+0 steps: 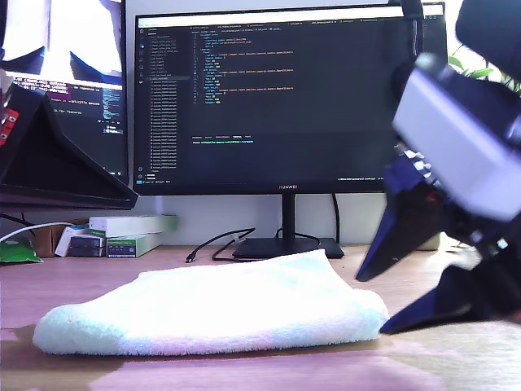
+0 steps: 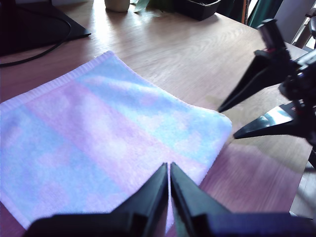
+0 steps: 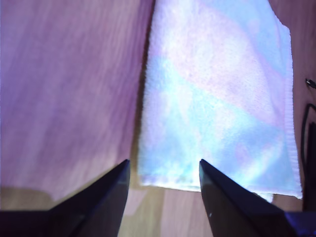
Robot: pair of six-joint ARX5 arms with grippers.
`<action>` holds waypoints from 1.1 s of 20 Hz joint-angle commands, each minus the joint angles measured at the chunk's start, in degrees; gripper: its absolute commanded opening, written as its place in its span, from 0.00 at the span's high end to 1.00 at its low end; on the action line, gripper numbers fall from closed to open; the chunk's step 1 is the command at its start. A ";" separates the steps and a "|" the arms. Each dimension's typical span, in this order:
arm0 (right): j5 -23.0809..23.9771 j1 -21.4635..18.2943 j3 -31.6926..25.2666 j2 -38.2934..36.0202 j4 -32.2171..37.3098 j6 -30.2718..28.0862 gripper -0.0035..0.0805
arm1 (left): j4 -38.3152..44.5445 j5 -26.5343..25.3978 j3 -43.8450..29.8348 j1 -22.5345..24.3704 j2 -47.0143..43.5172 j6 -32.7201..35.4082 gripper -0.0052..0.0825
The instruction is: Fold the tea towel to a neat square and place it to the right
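Fingers of my second gripper (image 3: 163, 192) stand spread apart and empty, just off one short edge of the tea towel (image 1: 220, 314); in the exterior view this gripper (image 1: 387, 301) sits at about 3 o'clock from the towel. My first gripper (image 2: 169, 192) has its fingers pressed together with nothing between them, hovering over the towel's near edge. Folded flat, the towel lies on the wooden desk (image 1: 456, 358), at 6 o'clock from the monitor (image 1: 277, 98).

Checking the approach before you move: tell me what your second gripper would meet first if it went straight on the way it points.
Probably the tea towel: my second gripper is open, with the towel's near edge just ahead of its fingertips. Depth is unclear, so it might touch the wooden table at that edge instead.
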 commanded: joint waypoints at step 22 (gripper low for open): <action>4.72 2.71 2.95 8.85 4.59 -1.66 0.97 | -6.73 -3.39 -1.05 -0.48 0.15 5.55 0.92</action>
